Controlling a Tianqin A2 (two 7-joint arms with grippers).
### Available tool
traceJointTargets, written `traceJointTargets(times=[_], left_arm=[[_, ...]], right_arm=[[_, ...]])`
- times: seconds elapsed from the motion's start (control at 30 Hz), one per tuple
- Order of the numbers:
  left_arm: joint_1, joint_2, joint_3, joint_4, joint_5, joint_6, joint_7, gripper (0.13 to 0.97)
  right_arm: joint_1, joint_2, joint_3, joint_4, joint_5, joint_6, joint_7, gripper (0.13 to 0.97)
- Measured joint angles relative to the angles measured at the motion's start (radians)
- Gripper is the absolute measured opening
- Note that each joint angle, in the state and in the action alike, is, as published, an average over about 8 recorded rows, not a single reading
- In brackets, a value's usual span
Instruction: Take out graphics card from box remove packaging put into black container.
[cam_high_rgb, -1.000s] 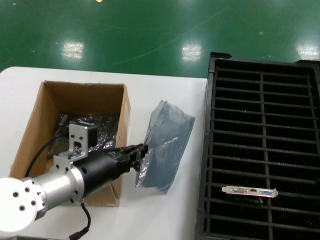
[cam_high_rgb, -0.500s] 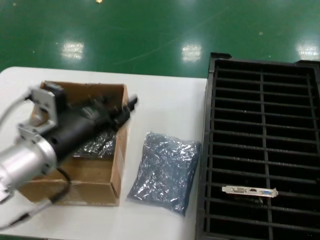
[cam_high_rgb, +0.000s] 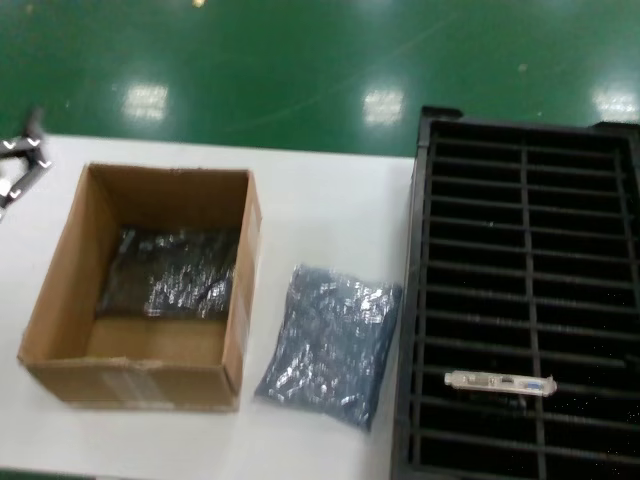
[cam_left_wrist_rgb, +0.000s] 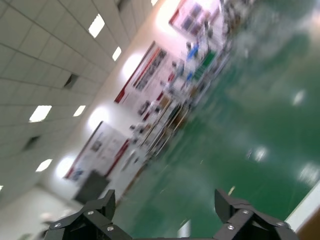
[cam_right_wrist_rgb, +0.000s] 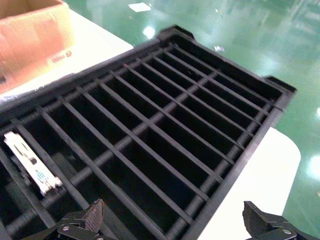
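The graphics card (cam_high_rgb: 498, 382) stands in a near slot of the black container (cam_high_rgb: 412, 300), its silver bracket up; the right wrist view also shows the card (cam_right_wrist_rgb: 30, 162). The packaging (cam_high_rgb: 330, 345), a crinkly grey-blue bag, lies flat on the table between the box (cam_high_rgb: 140, 380) and the container. A shiny bagged card (cam_high_rgb: 170, 272) rests inside the box. My left arm (cam_high_rgb: 18, 165) shows only as a blur at the far left edge; its gripper (cam_left_wrist_rgb: 165, 207) is open, empty, and aimed out at the hall. My right gripper (cam_right_wrist_rgb: 175, 222) hangs open above the container's rim (cam_right_wrist_rgb: 280, 100).
The white table (cam_high_rgb: 330, 200) ends just behind the box, with green floor (cam_high_rgb: 300, 60) beyond it. The container fills the table's right side. A corner of the box (cam_right_wrist_rgb: 30, 40) also appears in the right wrist view.
The left gripper let go of the bag, which dropped flat onto the table. The left arm then swung up over the box and off to the far left. The card stays in its slot.
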Motion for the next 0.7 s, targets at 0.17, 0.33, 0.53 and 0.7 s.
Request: traceJointTargets(times=[0.17,0.33,0.53,0.7], left_arm=[[0.007,0.001,0.016,0.009,-0.055,-0.004,-0.004,0.674],[0.021,0.005,0.035,0.026,-0.121,-0.023,0.013,0.776],[0.040,0.011,0.059,0.050,-0.209,-0.051,0.040,0.862],[0.056,0.016,0.080,0.070,-0.283,-0.075,0.063,0.923]], right_arm=[[-0.015,-0.028,0.002,0.001,0.023,0.037,-0.036,0.966],[-0.036,-0.066,0.005,0.002,0.054,0.089,-0.087,0.966],[-0.064,-0.117,0.010,0.003,0.095,0.157,-0.154,0.966],[-0.088,-0.161,0.013,0.004,0.131,0.215,-0.210,0.966]])
